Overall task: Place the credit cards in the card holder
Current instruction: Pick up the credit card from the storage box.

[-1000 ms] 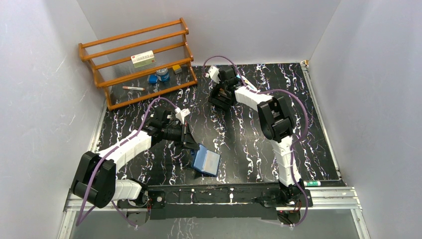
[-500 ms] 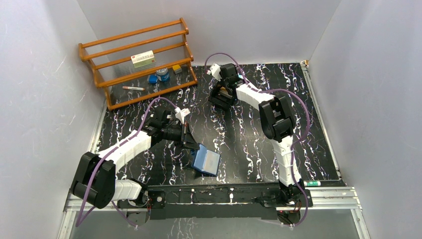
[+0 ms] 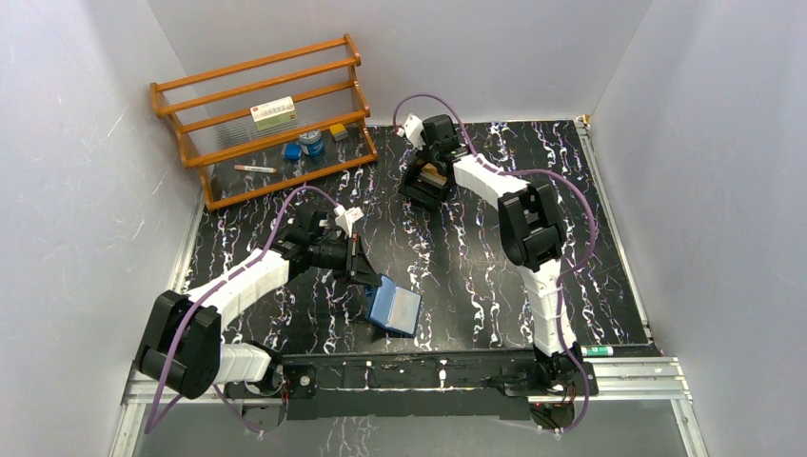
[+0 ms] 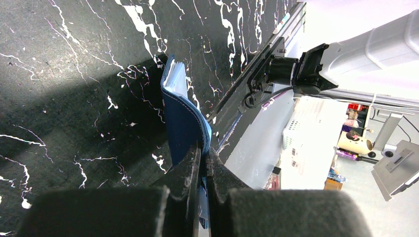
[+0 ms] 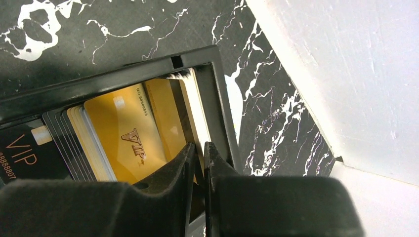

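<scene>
The card holder (image 3: 395,309) is a navy wallet with light blue pockets, held half open above the table near the front. My left gripper (image 3: 368,274) is shut on its upper edge; the left wrist view shows the fingers (image 4: 188,168) pinching the blue flap (image 4: 182,116). The credit cards (image 5: 123,131), gold and black ones marked VIP, stand in a stack in a black tray (image 5: 220,103) at the back of the table. My right gripper (image 5: 198,148) reaches into the tray (image 3: 416,197), its jaws closed on the edge of a cream card (image 5: 197,108) at the stack's end.
A wooden rack (image 3: 352,71) stands at the back left with a white-and-red box (image 3: 273,113), a small jar and blue and yellow bits on its shelves. White walls close in the table. A green pen (image 3: 600,350) lies at the front right rail.
My right wrist has shifted slightly toward the back wall above the tray, and a gold card now shows under it. The left arm and card holder have not moved.
</scene>
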